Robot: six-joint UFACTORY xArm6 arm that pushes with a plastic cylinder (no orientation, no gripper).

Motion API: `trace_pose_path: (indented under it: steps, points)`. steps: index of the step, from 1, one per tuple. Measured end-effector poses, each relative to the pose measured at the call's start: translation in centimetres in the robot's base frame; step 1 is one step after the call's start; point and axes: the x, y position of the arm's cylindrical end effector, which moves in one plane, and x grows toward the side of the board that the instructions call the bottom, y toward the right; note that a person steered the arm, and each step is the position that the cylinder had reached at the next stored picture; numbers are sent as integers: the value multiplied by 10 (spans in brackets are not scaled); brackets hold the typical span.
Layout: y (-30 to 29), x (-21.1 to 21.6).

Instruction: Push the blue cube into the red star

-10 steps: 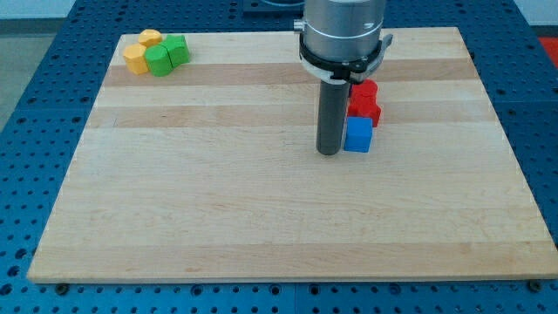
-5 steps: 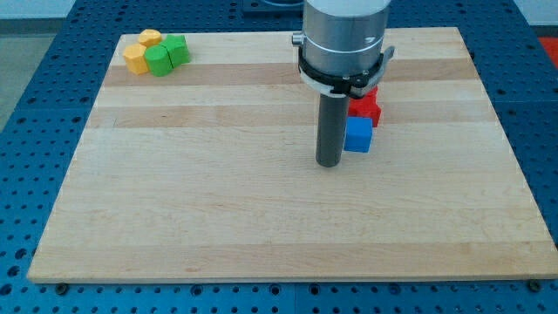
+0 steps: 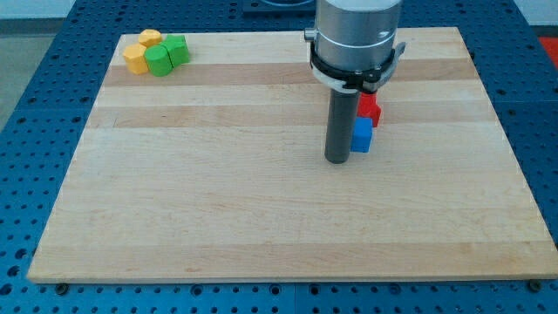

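Note:
The blue cube sits right of the board's middle, touching the red star just above it. Another red block behind the star is hidden by the arm. My tip rests on the board at the cube's lower left, and the rod covers the cube's left part. I cannot tell whether the rod touches the cube.
Two yellow blocks and two green blocks are clustered at the board's top left corner. The wooden board lies on a blue perforated table.
My tip has moved toward the board's bottom edge and then to the right, now overlapping the blue cube's left side. The blue cube and red star have stayed in place.

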Motion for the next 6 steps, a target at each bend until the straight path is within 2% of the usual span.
trace_pose_path:
  steps: [4, 6]
  points:
    - [8, -23]
    - [8, -11]
